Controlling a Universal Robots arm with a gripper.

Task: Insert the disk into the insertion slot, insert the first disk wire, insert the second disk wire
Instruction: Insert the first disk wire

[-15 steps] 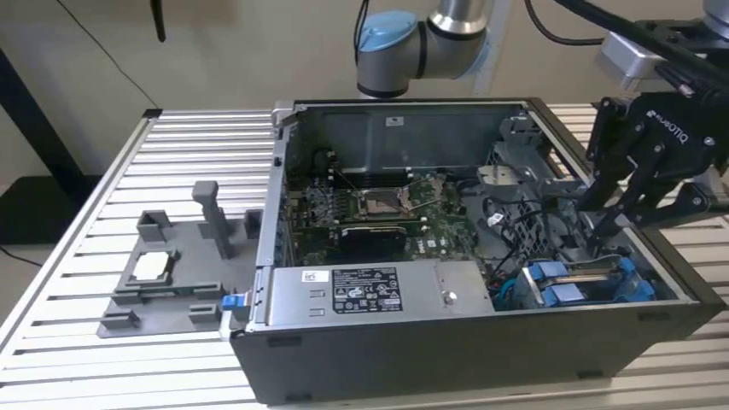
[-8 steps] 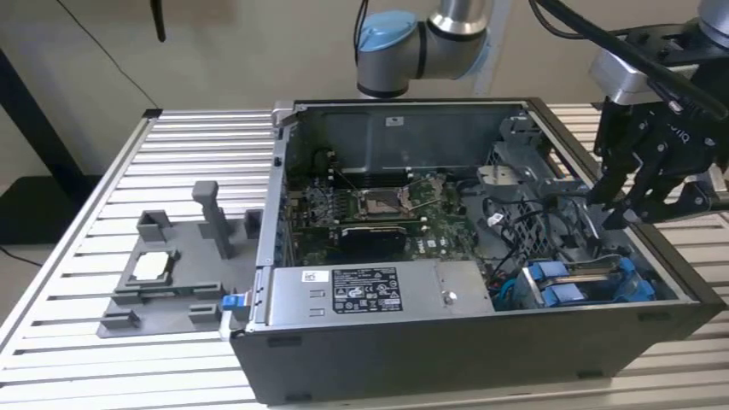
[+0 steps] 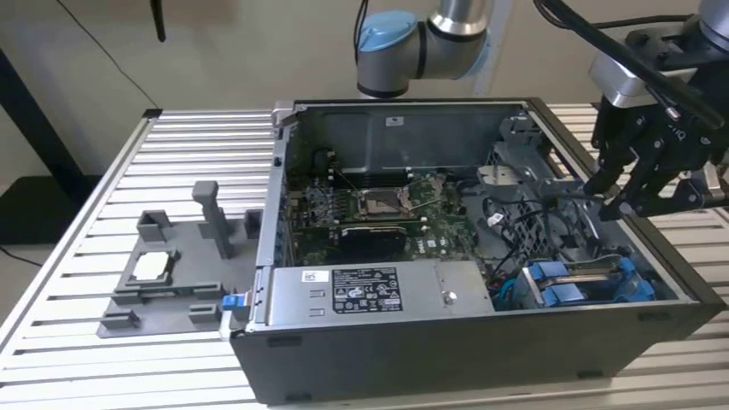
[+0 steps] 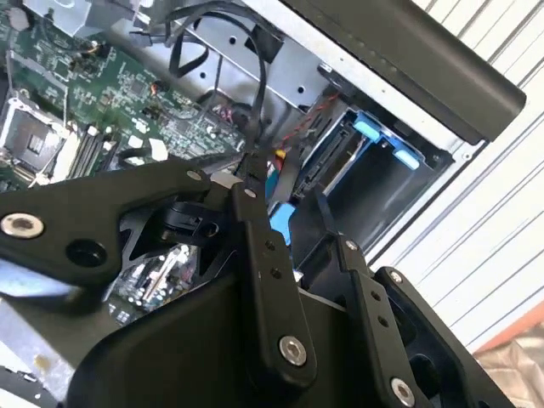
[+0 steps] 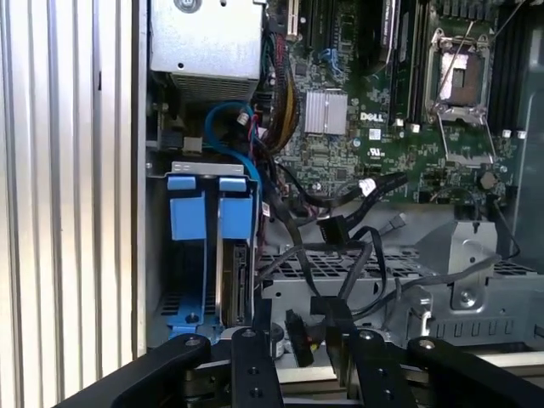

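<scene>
The disk (image 5: 228,280) stands on edge in the insertion slot (image 5: 212,167), its blue carrier tabs (image 5: 187,208) at the cage mouth. In the exterior view, disk (image 3: 586,275) and slot (image 3: 535,295) sit in the case's near right corner. My gripper (image 3: 629,205) hangs above the case's right side, behind the slot. It is open in both wrist views (image 5: 299,327) (image 4: 285,194). A black connector with yellow wires (image 5: 296,333) lies between the fingers with gaps on both sides. Loose black disk wires (image 5: 365,263) loop just beyond, one ending in a free connector (image 5: 330,229).
The grey power-supply box (image 3: 353,286) fills the case's near left. The motherboard (image 3: 376,205) lies on the case floor. A grey fixture tray (image 3: 171,273) sits on the slatted table (image 3: 205,145) at the exterior view's left. A blue cable (image 5: 221,127) curls beside the cage.
</scene>
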